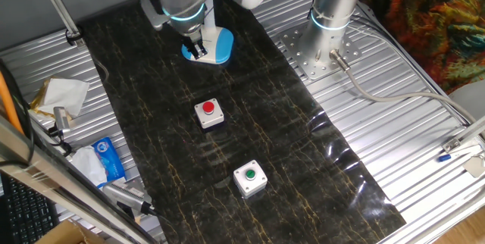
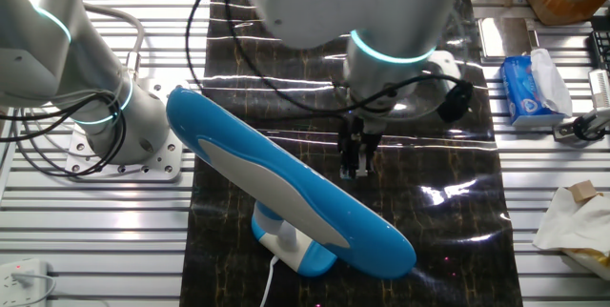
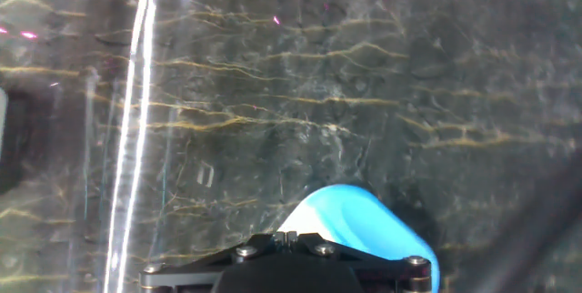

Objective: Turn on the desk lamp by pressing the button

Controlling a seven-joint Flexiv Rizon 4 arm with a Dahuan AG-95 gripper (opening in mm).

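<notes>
The robot's gripper hangs low over the base of the desk lamp at the far end of the dark marbled mat covering the middle of the desk. The tip is not touching the base, or the button on it; the button is not visible in any view, being hidden by the arm in one fixed view and by the lamp's long blue head in the other. No glow shows from the lamp head, so in all likelihood the lamp is unlit and the press is not finished; what seems left is the final descent onto the button and the lift away.

The jaws are closed. The hand view shows only the mat and a curve of the lamp's blue base.

Two grey boxes sit on the mat nearer the front edge, one with a red dome button, one with a green dome button. No containers are in view; a blue tissue pack lies near the left edge.
</notes>
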